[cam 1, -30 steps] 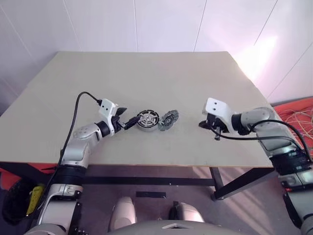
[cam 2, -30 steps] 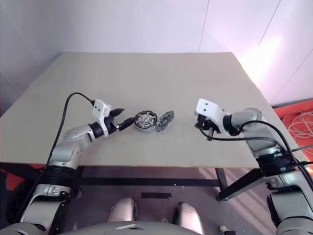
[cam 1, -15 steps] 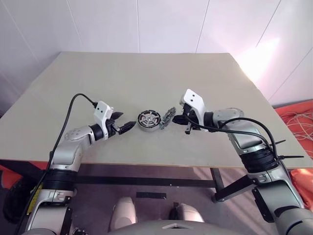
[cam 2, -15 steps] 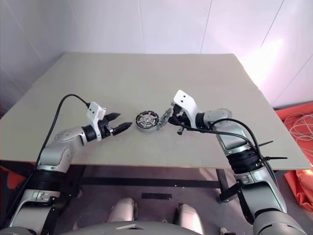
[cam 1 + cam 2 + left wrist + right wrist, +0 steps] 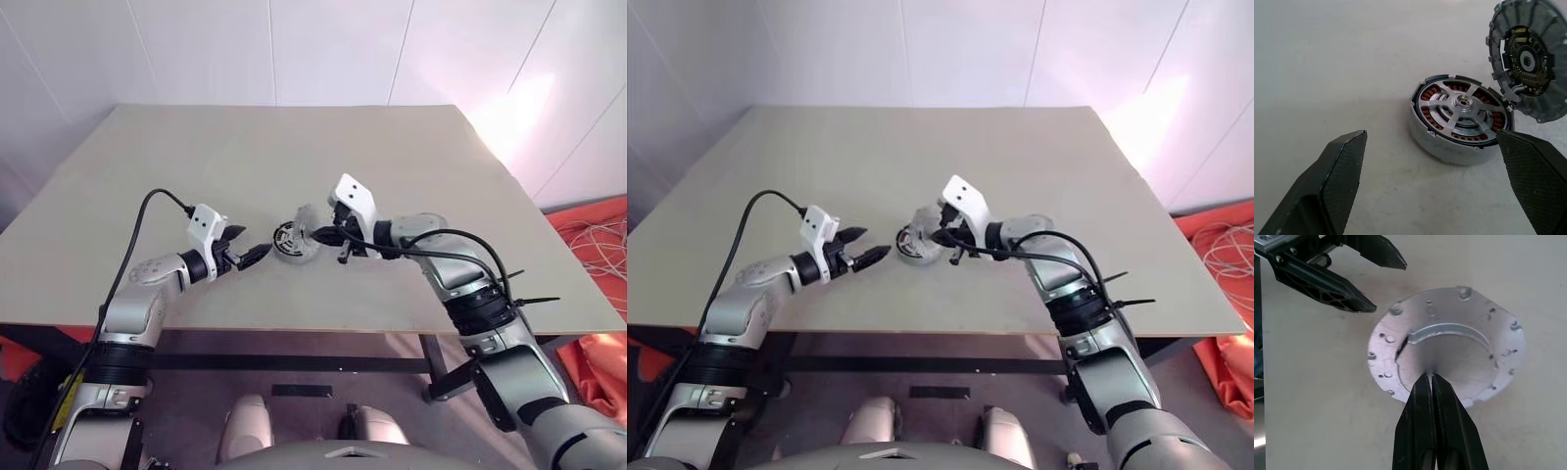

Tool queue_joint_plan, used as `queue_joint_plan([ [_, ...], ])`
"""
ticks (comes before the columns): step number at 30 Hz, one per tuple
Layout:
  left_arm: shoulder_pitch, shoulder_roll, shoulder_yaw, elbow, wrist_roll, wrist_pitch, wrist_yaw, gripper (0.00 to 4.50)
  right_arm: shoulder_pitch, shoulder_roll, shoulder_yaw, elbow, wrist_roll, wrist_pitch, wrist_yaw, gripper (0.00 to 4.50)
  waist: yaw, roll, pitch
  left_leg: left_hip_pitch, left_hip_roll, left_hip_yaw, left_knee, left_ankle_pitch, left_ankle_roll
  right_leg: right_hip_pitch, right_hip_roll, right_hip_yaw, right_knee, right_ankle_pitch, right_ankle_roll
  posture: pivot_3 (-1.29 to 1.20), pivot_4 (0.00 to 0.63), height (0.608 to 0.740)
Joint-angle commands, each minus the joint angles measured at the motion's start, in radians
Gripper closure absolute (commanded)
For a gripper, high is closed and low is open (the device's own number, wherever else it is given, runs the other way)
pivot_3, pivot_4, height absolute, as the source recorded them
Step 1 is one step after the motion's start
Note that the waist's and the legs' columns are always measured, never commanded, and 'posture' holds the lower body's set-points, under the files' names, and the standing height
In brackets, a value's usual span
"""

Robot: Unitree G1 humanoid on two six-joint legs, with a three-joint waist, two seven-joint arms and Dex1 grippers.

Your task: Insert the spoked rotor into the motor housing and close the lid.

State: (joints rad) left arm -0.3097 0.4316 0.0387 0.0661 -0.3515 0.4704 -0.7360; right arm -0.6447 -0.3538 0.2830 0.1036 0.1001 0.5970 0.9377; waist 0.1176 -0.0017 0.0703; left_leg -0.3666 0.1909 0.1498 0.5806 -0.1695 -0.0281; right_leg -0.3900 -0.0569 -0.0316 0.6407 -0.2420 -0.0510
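Note:
The motor housing (image 5: 1449, 147) sits on the table (image 5: 392, 157) with the spoked rotor (image 5: 1445, 104) lying inside it, silvery spokes over copper windings. The lid (image 5: 1542, 83) stands tilted on its edge against the housing's rim, its segmented face toward the housing. Its plain grey face (image 5: 1459, 318) is turned toward my right gripper (image 5: 1431, 377). That gripper is shut, with its fingertips against the grey face. My left gripper (image 5: 253, 253) is open just left of the housing (image 5: 289, 245), holding nothing. Its fingers (image 5: 1327, 191) point toward the housing and stop just short of it.
The table's front edge (image 5: 313, 331) runs close below both arms. Bare tabletop stretches behind the housing and to both sides. Orange material and loose cables (image 5: 598, 220) lie on the floor at the right. A black cable (image 5: 147, 211) loops above my left arm.
My right gripper has swung left to the lid and tipped it up from lying beside the housing to standing over the housing's right rim. The left gripper stays open in place.

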Motion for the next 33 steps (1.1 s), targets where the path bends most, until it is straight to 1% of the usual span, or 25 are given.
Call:
queue_joint_plan([
  [1,-0.011,0.013,0.022,-0.03,-0.007,-0.008,0.006,0.0,-0.03,0.037,0.016,0.016,0.011,-0.013,-0.01,4.46,0.0,0.0,0.0,0.0,0.0,0.0,0.0,0.0,0.0,0.0,0.0,0.0,0.0,0.0,0.0,0.0,0.0,0.74],
  [8,0.0,0.017,0.026,-0.041,-0.012,-0.002,0.008,0.0,-0.059,0.083,0.025,0.121,-0.008,-0.059,-0.031,4.46,-0.001,0.0,0.0,0.0,0.0,0.0,0.0,0.0,0.0,0.0,0.0,0.0,0.0,0.0,0.0,0.0,0.0,0.74],
  [13,0.011,0.02,0.028,-0.057,-0.016,0.007,0.007,0.0,-0.105,0.149,0.007,0.266,-0.019,-0.121,-0.103,4.46,-0.014,0.0,0.0,0.0,0.0,0.0,0.0,0.0,-0.001,0.0,0.0,0.0,0.0,0.0,0.0,0.0,0.0,0.74],
  [16,0.014,0.02,0.028,-0.061,-0.015,0.01,0.008,0.0,-0.117,0.167,0.004,0.305,-0.018,-0.141,-0.114,4.46,-0.018,0.0,0.0,0.0,0.0,0.0,0.0,0.0,-0.001,0.0,0.0,0.0,0.0,0.0,0.0,0.0,0.0,0.74],
  [21,0.018,0.023,0.033,-0.063,-0.014,0.01,0.009,0.0,-0.106,0.146,-0.011,0.252,0.023,-0.107,-0.059,4.46,-0.019,0.0,0.0,-0.001,0.0,0.0,0.0,0.0,-0.001,0.0,0.0,0.0,0.0,0.0,0.0,0.0,0.0,0.74],
  [28,0.012,0.017,0.03,-0.056,-0.017,0.01,0.006,0.0,-0.098,0.116,-0.064,0.042,0.162,0.019,0.035,4.46,-0.02,0.0,0.0,-0.001,0.0,0.0,0.0,0.0,-0.001,0.0,0.0,0.0,0.0,0.0,0.0,0.0,0.0,0.74],
  [31,0.008,0.014,0.031,-0.051,-0.024,0.01,-0.001,0.0,-0.117,0.121,-0.111,-0.019,0.228,0.077,0.031,4.46,-0.019,0.0,0.0,-0.001,0.0,0.0,-0.001,0.0,-0.001,0.0,0.0,0.0,0.0,0.0,0.0,0.0,0.0,0.74],
  [33,0.004,0.013,0.031,-0.046,-0.024,0.006,-0.002,0.0,-0.143,0.137,-0.143,0.006,0.241,0.08,-0.006,4.46,-0.02,0.0,0.0,-0.001,0.0,0.0,-0.001,0.0,-0.001,0.0,0.0,0.0,0.0,0.0,0.0,0.0,0.0,0.74],
])
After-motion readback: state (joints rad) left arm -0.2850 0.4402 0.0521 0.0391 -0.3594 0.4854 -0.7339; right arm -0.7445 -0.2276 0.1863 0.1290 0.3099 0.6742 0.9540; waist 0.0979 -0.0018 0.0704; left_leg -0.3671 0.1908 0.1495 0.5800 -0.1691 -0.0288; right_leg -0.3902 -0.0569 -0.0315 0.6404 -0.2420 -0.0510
